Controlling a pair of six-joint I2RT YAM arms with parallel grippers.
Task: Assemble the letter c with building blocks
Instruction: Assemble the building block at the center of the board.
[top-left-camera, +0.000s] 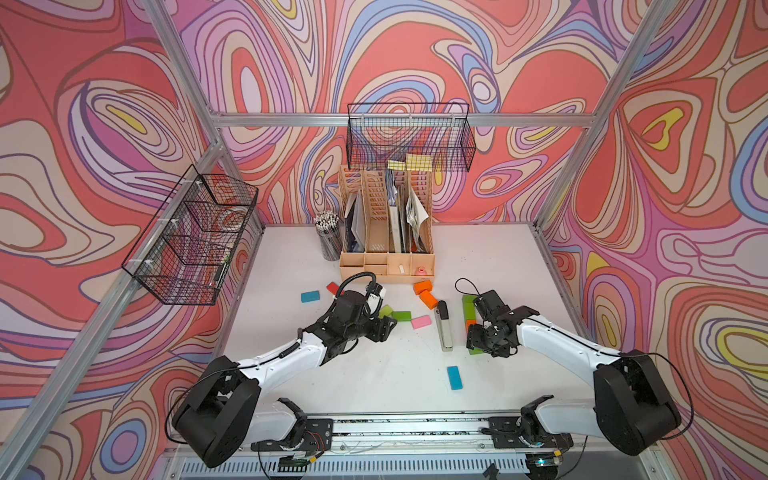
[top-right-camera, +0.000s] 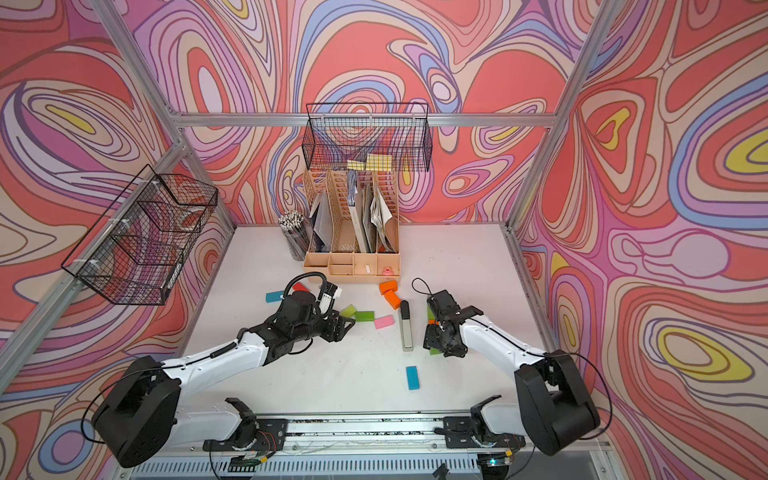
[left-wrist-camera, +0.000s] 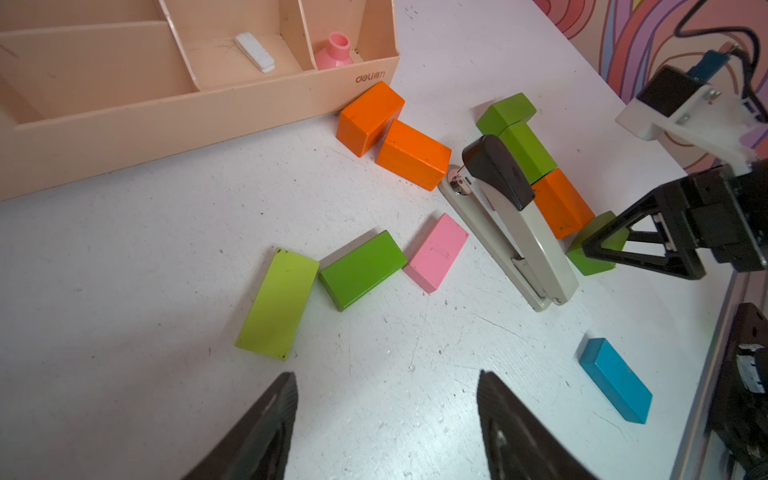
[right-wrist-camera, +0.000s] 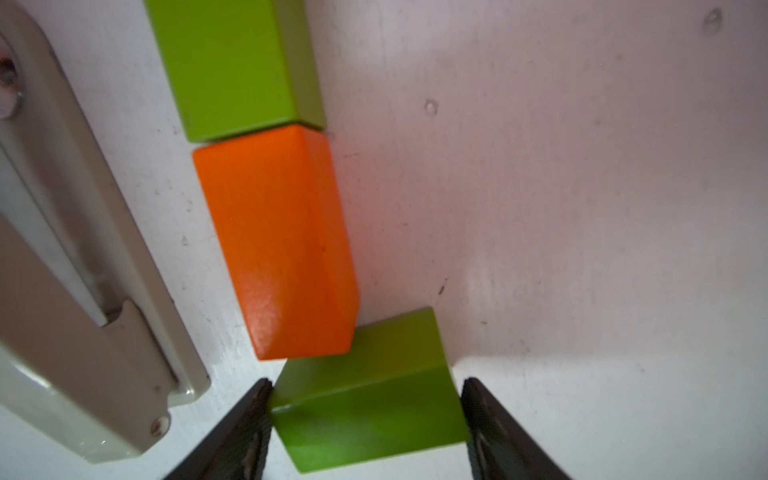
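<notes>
- Green block (right-wrist-camera: 365, 411) lies on the counter (right-wrist-camera: 582, 208) between the fingers of the right gripper (right-wrist-camera: 366, 384), which are still open around it.
- Just ahead of that gripper, an orange block (right-wrist-camera: 282, 249) touches it, then a second green block (right-wrist-camera: 237, 66). These are part of the unfinished letter c (left-wrist-camera: 532, 158), with a stapler (right-wrist-camera: 83, 332) just beside it.
- Left gripper (left-wrist-camera: 386, 374) hangs wide open, holding nothing. A lime block (left-wrist-camera: 278, 303), a loose green block (left-wrist-camera: 361, 270) and a pink block (left-wrist-camera: 436, 251) lie ahead of it.
</notes>
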